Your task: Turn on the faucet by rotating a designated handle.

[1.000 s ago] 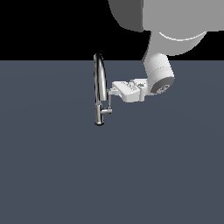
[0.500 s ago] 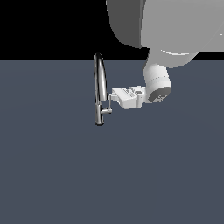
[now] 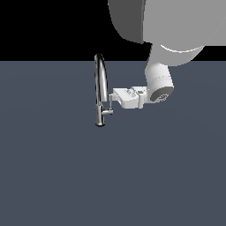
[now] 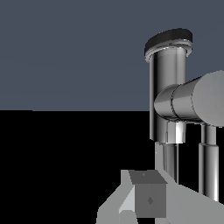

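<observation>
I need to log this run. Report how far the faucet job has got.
Done: the gripper has reached the faucet from the exterior view's right, level with the handle near the base. In hand: closing on that short lever; the wrist view shows a fingertip just short of the side stub, contact unclear. Left: pushing the lever round. No water is visible.

Upright chrome faucet (image 3: 101, 88), side handle (image 3: 108, 112)
</observation>
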### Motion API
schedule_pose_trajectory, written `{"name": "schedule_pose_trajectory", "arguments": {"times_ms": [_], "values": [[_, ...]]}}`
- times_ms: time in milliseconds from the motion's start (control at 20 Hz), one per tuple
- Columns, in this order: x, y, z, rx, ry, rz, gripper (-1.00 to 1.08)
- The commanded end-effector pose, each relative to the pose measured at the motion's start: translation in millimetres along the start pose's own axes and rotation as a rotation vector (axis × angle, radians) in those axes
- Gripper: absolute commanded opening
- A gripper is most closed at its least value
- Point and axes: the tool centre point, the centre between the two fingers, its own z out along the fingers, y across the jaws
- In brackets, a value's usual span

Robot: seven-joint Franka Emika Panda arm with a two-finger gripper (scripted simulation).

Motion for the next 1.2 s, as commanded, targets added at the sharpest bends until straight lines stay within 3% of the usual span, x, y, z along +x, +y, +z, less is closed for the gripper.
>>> {"name": "schedule_pose_trajectory", "arguments": {"times_ms": [0,1150], "values": [[-1,3,0,0.000,0.000,0.000,-1.00],[-11,45,0,0.000,0.000,0.000,-1.00]]}}
